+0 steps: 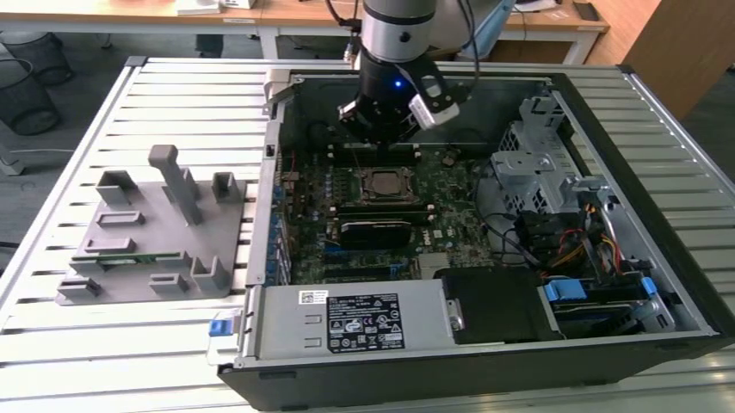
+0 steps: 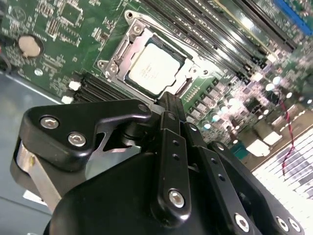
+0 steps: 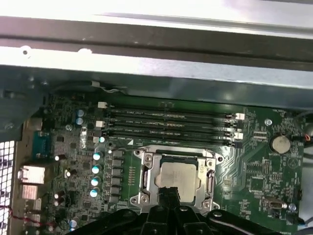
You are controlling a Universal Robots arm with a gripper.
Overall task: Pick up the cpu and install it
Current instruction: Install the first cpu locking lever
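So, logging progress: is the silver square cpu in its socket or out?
In: the silver square cpu lies flat inside the metal socket frame, pincer above it.

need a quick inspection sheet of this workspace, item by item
surface: slatted metal table carrying an open computer case.
job's things: cpu lies in the motherboard socket, silver top up.
clutter: grey fixture tray beside the case, a green memory stick in it.
grippers: gripper hovers above the cpu, fingers together, holding nothing.
cables: coloured wire bundle at the exterior view's right of the case.
surroundings: wire bin, wooden desks behind.
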